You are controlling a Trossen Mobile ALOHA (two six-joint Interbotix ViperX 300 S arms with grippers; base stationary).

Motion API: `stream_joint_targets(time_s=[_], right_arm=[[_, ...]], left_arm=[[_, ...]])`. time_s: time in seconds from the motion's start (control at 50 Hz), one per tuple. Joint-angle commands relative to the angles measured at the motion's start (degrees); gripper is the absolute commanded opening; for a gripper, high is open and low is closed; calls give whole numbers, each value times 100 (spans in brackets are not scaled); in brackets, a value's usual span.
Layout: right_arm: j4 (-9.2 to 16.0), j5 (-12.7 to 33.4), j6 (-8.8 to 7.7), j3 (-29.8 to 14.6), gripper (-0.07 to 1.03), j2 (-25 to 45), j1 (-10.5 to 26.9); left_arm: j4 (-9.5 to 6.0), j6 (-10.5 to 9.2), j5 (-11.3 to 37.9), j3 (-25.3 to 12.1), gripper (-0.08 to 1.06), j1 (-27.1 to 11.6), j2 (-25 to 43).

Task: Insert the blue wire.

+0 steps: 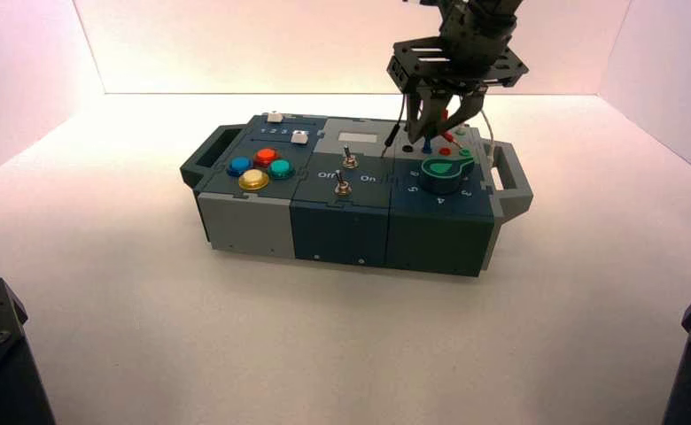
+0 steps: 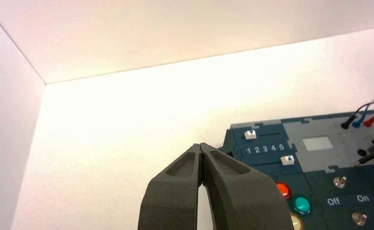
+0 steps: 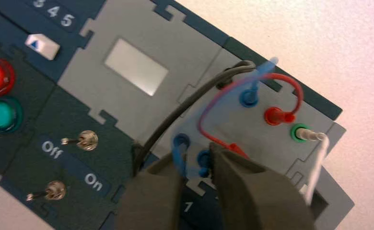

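The box stands mid-table. My right gripper hangs over the wire sockets at its right rear. In the right wrist view the gripper is open. The blue wire's plug stands at a blue-ringed socket in the near row, between the fingers and close against one of them. How deep it sits cannot be told. It also shows in the high view. The wire's other end sits in a far-row blue socket. My left gripper is shut and empty, off the box's left side.
A loose red plug lies by my other right finger. A black lead and a white lead in the green socket run nearby. The green knob and two toggle switches sit in front of the sockets.
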Motion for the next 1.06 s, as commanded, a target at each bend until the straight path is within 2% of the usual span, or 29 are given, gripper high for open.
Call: stream_joint_targets(time_s=[0.02, 0.08, 0.14, 0.32, 0.44, 0.52, 0.76, 1.06], right_arm=[[44, -35, -9, -79, 44, -220, 158], [35, -18, -9, -88, 52, -237, 158], [9, 9, -9, -88, 54, -272, 149], [-202, 272, 53, -70, 54, -439, 79], [-325, 624, 79, -70, 54, -589, -35], [-334, 976, 88, -70, 54, -650, -88], [-343, 1512, 62, -26, 54, -659, -70], [-325, 1564, 53, 97, 54, -712, 9]], left_arm=[[18, 0, -26, -70, -3, 26, -62], [18, -9, -26, -62, -3, 26, -79], [18, 0, -26, -53, -3, 26, -79], [18, 0, -26, -53, -3, 18, -79], [18, 0, -26, -53, -3, 26, -88], [18, -9, -26, -53, -3, 26, -105], [35, 0, -18, -18, -3, 79, -211], [53, 0, -35, 26, -3, 88, -272]])
